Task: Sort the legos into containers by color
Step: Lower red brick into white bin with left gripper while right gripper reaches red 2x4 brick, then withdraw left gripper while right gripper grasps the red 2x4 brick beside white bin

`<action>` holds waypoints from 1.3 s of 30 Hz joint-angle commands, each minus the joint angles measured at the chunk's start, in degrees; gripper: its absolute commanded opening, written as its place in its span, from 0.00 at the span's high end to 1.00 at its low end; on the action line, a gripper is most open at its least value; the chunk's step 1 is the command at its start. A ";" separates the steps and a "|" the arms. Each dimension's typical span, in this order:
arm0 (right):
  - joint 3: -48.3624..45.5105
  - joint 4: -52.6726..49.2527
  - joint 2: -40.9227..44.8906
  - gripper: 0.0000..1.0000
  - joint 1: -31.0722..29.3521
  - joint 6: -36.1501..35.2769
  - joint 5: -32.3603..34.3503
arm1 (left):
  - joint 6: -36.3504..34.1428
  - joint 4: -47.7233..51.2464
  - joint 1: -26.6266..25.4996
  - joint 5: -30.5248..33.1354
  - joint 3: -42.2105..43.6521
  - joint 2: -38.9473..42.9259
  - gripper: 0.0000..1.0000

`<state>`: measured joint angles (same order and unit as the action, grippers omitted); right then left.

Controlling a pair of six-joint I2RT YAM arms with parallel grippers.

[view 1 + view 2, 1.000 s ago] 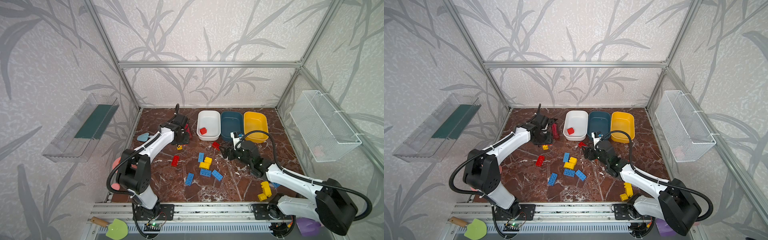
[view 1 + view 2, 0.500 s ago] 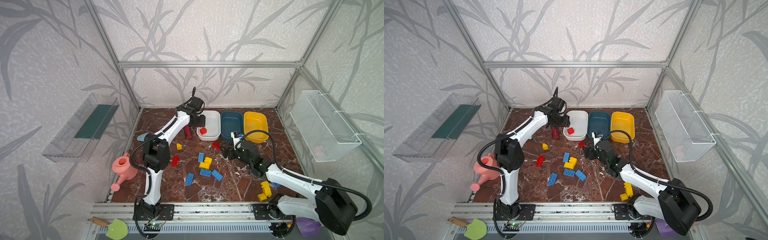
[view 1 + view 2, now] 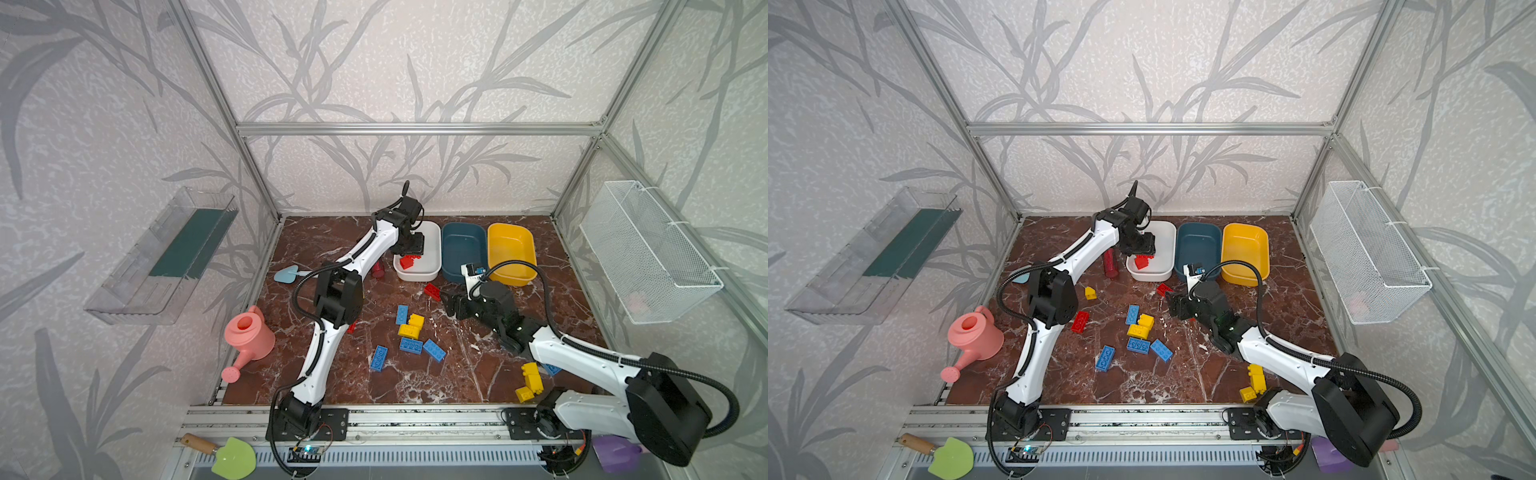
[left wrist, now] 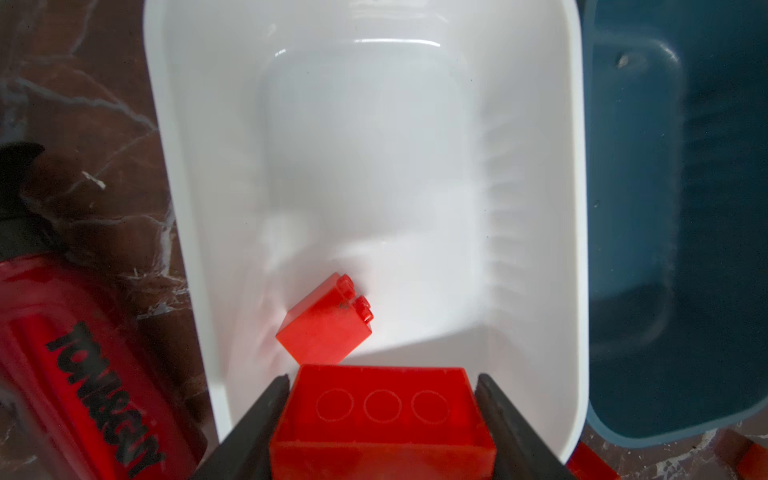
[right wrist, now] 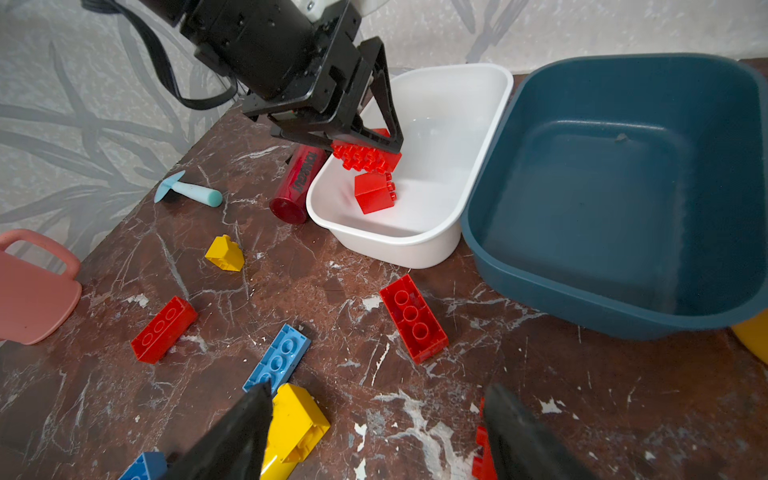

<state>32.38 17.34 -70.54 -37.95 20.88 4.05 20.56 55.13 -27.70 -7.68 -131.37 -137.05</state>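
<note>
My left gripper (image 3: pixel 411 249) (image 4: pixel 382 377) has a red lego (image 4: pixel 382 415) (image 5: pixel 365 156) between its opening fingers and hangs low over the near end of the white container (image 3: pixel 432 266). A small red lego (image 4: pixel 328 324) lies inside it. The teal container (image 3: pixel 463 249) and the yellow container (image 3: pixel 511 253) beside it hold nothing I can see. My right gripper (image 3: pixel 451 305) (image 5: pixel 376 395) stands open well above the floor, nothing between its fingers. Loose legos lie on the floor: a red one (image 5: pixel 413 318), a blue one (image 5: pixel 278 359), a yellow one (image 5: pixel 297 428), and several more (image 3: pixel 411 345).
A dark-red spray bottle (image 3: pixel 378 268) lies against the white tub's left side. A pink watering can (image 3: pixel 249 338) and a light-blue trowel (image 3: pixel 286 274) sit at the left. Yellow bricks (image 3: pixel 532 376) lie under my right arm. A wire basket (image 3: pixel 648 253) hangs on the right wall.
My left arm has swung from the floor left of the spray bottle to above the white tub, carrying the red brick. The right arm has stayed still.
</note>
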 commanded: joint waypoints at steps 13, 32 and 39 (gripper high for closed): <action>10.29 -9.18 -10.37 0.20 -0.32 -4.56 -4.16 | -1.42 -3.57 -0.35 0.06 13.44 19.41 0.12; 31.18 -26.96 -30.85 0.21 -0.21 -10.37 -3.31 | -2.01 -14.55 -0.41 7.22 63.00 75.98 0.13; 33.83 -26.22 -35.86 0.21 -0.17 -12.64 1.02 | -2.88 -16.24 -0.41 9.95 74.75 92.58 0.13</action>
<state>63.83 -7.01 -104.71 -37.95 10.13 2.55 19.00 40.62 -27.77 -0.21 -59.83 -48.45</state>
